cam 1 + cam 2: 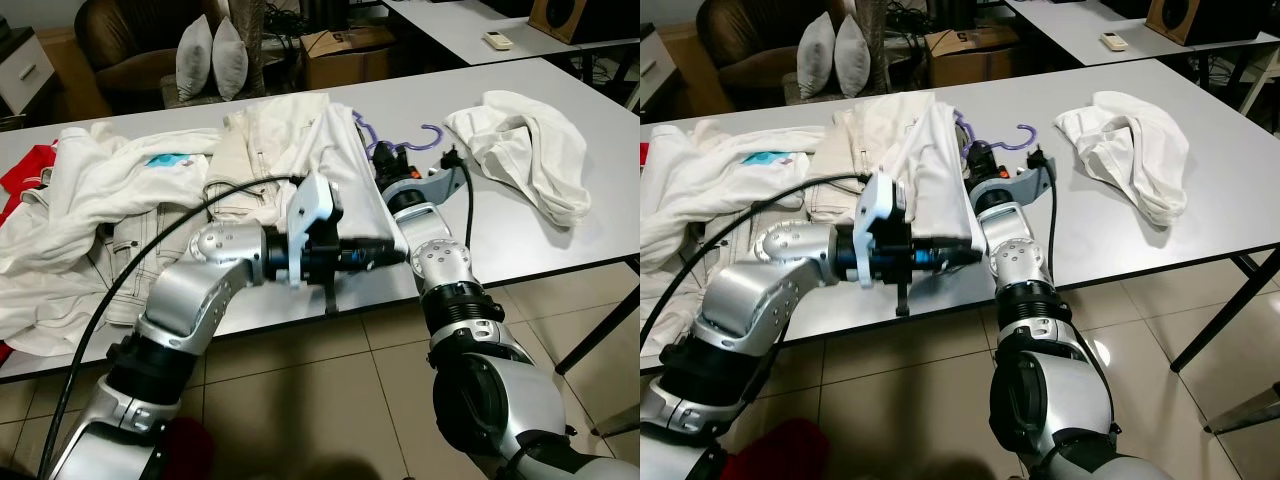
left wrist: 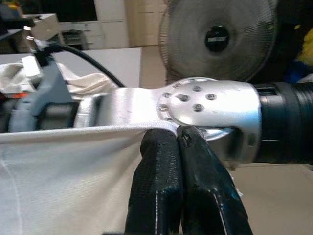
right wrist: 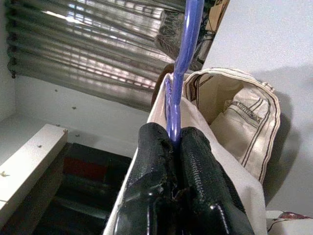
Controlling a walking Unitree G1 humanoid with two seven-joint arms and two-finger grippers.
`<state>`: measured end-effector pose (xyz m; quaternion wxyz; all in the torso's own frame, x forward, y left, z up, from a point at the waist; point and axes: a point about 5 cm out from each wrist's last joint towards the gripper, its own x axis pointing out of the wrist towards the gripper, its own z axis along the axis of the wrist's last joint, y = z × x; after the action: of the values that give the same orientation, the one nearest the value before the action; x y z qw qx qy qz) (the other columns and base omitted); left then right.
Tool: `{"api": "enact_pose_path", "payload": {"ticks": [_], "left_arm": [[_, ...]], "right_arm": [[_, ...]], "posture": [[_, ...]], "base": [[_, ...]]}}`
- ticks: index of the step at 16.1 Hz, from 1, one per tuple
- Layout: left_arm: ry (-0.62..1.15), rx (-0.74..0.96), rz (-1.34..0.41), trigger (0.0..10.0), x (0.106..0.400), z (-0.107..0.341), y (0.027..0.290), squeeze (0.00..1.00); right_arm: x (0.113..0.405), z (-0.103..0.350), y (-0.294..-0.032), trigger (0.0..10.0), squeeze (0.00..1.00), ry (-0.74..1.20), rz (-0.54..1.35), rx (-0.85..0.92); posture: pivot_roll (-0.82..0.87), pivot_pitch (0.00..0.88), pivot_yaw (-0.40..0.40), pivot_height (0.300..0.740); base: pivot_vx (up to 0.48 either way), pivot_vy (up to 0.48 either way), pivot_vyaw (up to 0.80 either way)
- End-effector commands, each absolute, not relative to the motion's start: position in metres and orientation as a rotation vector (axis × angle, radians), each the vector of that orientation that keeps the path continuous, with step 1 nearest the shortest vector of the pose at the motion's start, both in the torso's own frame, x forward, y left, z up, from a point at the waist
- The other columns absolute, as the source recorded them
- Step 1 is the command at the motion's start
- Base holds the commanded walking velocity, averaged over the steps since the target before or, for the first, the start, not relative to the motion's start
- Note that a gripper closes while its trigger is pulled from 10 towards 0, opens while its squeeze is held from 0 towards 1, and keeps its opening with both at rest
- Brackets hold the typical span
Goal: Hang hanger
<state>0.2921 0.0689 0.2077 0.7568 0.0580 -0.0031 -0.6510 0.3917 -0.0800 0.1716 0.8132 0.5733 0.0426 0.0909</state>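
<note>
Pinching purple hanger (image 3: pixel 182 73): right fingers (image 3: pixel 195 181); left fingers (image 2: pixel 156 181) clamp cloth (image 2: pixel 63 181).

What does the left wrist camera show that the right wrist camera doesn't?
Left wrist view alone: the left gripper pinching the white garment's hem beside the right arm's silver joint, with a fan behind. Right wrist view alone: the right gripper clamped on the purple hanger, with a cream jacket alongside. Both: black fingers shut on something, with white fabric.

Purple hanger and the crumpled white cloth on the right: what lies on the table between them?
In the left eye view, bare grey table lies between the purple hanger and the crumpled white cloth; the right gripper's black cable arcs above it.
</note>
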Motion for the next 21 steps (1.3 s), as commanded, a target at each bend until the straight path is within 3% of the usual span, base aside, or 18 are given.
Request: {"api": "enact_pose_path", "payload": {"ticks": [1,2,3,5,6,7,13,18,21], "left_arm": [[-0.028,0.179,-1.401,0.0,0.294,0.213,0.069,0.0],[-0.019,0.215,-1.35,0.0,0.298,0.21,0.072,0.0],[-0.012,0.223,-1.296,10.0,0.303,0.208,0.072,0.0],[0.022,0.184,-1.318,10.0,0.3,0.205,0.067,0.0],[0.046,0.177,-1.324,10.0,0.298,0.202,0.065,0.11],[0.078,0.181,-1.345,10.0,0.294,0.197,0.062,1.0],[0.109,0.243,-1.371,10.0,0.29,0.191,0.06,1.0],[0.085,0.503,-1.187,10.0,0.307,0.191,0.075,1.0],[0.063,0.636,-1.215,10.0,0.303,0.206,0.081,1.0]], "right_arm": [[0.389,0.175,-0.064,10.0,0.0,0.102,0.244,1.25],[0.387,0.175,-0.066,10.0,0.0,0.101,0.263,1.255],[0.381,0.176,-0.069,10.0,0.0,0.106,0.315,1.253],[0.372,0.178,-0.077,10.0,0.0,0.091,0.358,1.327],[0.369,0.179,-0.083,10.0,0.0,0.075,0.364,1.369],[0.367,0.179,-0.088,10.0,0.0,0.057,0.368,1.382],[0.364,0.174,-0.096,10.0,0.0,0.075,0.333,1.422],[0.365,0.175,-0.098,10.0,0.0,0.084,0.323,1.403],[0.365,0.172,-0.102,10.0,0.0,0.09,0.306,1.374]], "posture": [[-0.12,0.0,0.07,0.74],[-0.12,0.0,0.069,0.74],[-0.13,0.0,0.069,0.74],[-0.13,0.0,0.074,0.74],[-0.14,0.0,0.078,0.74],[-0.14,0.0,0.078,0.74],[-0.14,0.0,0.075,0.74],[-0.13,0.0,0.064,0.74],[-0.13,0.0,0.06,0.74]], "base": [[0.0,0.0,0.0],[0.0,0.0,0.0],[0.0,0.0,0.0],[0.0,0.0,0.0],[0.0,0.0,0.0],[0.0,0.0,0.0],[0.0,0.0,0.0],[0.0,0.0,0.0],[0.0,0.0,0.0]]}}
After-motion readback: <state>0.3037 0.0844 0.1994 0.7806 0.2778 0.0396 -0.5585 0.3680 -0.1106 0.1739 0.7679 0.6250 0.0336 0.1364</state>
